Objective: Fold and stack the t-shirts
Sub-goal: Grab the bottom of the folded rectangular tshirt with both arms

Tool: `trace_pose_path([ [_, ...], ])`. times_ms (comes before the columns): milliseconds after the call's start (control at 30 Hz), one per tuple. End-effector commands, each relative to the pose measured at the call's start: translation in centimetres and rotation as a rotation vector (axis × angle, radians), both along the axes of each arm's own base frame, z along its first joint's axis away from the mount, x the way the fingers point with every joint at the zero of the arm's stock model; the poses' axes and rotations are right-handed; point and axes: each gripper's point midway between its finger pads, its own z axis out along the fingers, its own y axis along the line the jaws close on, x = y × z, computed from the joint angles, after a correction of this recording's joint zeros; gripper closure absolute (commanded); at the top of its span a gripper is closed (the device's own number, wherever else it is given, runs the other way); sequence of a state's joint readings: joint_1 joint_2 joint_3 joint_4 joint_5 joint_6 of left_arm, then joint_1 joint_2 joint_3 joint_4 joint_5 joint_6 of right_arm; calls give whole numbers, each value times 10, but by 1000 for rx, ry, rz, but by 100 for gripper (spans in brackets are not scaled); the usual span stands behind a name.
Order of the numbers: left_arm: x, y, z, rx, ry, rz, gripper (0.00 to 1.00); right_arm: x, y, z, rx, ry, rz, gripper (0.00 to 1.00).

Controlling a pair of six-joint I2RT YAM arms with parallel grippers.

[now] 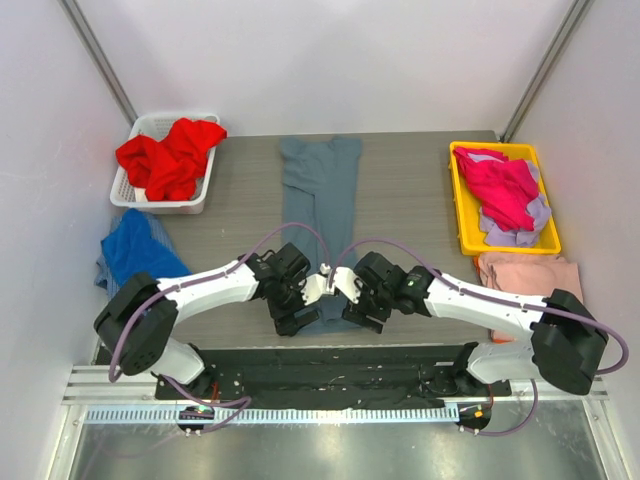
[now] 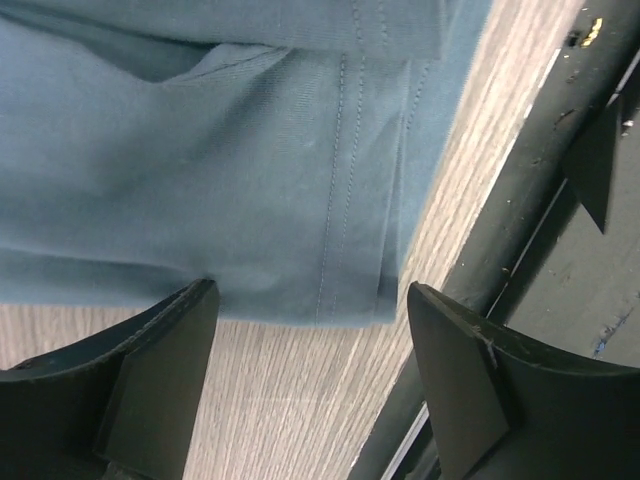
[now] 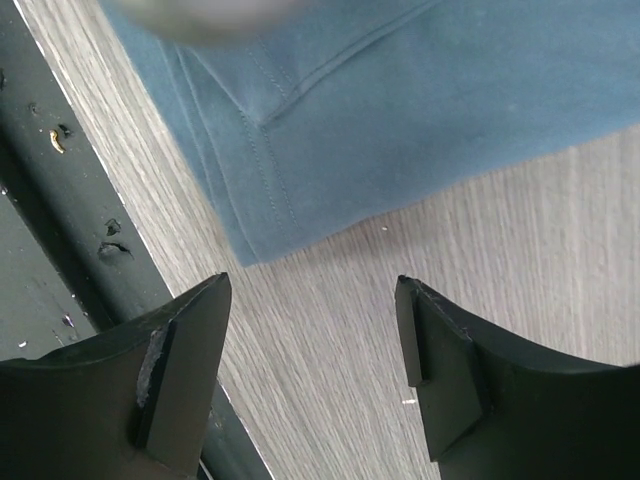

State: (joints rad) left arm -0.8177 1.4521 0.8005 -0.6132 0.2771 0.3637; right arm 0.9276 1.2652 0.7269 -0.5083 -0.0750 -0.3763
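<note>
Left wrist, right wrist: left end effector (image 2: 310,300) and right end effector (image 3: 312,290) are held wide over slate t-shirt (image 2: 200,150) hem corners, upper frame; a pinch is presumably intended.

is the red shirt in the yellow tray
No, the red t-shirt lies in the white basket at the far left, while the yellow tray holds a magenta one.

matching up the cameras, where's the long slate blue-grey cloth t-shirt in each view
top external: slate blue-grey t-shirt lies in the centre, running far to near.
left wrist: it fills the upper left.
right wrist: it fills the upper right.
shared landmark: black rail beside its near hem.
</note>
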Motion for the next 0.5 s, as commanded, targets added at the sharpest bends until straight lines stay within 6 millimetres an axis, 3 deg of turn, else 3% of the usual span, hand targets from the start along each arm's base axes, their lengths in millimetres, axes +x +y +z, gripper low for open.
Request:
trace_pose_path([
  [0, 10, -12, 4, -17, 7, 24, 20, -2, 8, -4, 17, 16, 18, 27],
  [467, 1, 13, -15, 129, 41, 55, 37, -6, 11, -11, 5, 50, 44, 28],
])
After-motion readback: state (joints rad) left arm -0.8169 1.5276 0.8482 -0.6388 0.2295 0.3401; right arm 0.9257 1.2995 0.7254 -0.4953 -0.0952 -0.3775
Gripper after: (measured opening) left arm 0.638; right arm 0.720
